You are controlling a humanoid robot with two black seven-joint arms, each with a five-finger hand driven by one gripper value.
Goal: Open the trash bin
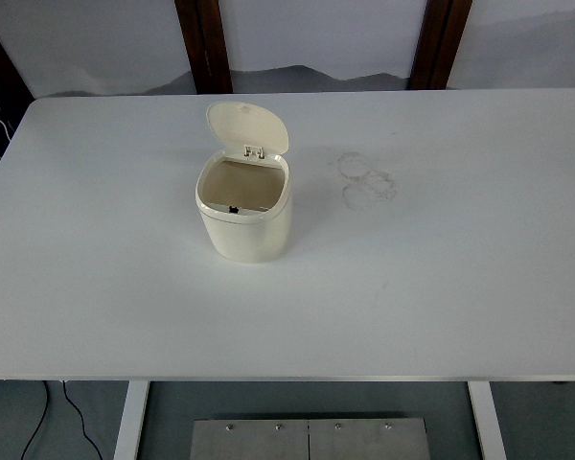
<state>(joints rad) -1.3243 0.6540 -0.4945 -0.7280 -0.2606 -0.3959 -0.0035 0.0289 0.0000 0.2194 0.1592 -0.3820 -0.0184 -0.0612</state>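
Looks like a lab or test room: bare white surface [441,287] on metal legs [131,420], loose cable [38,417] on floor, plain walls.

One view only, the head view. Camera is mounted high on the robot's side, facing forward and down across the table [441,287]. The near edge runs along 6 o'clock; the far edge lies toward 12 o'clock, with wall beyond. Range is moderate: almost the full tabletop fits in frame. The bin [243,216] sits left of centre. No second view shares coverage.
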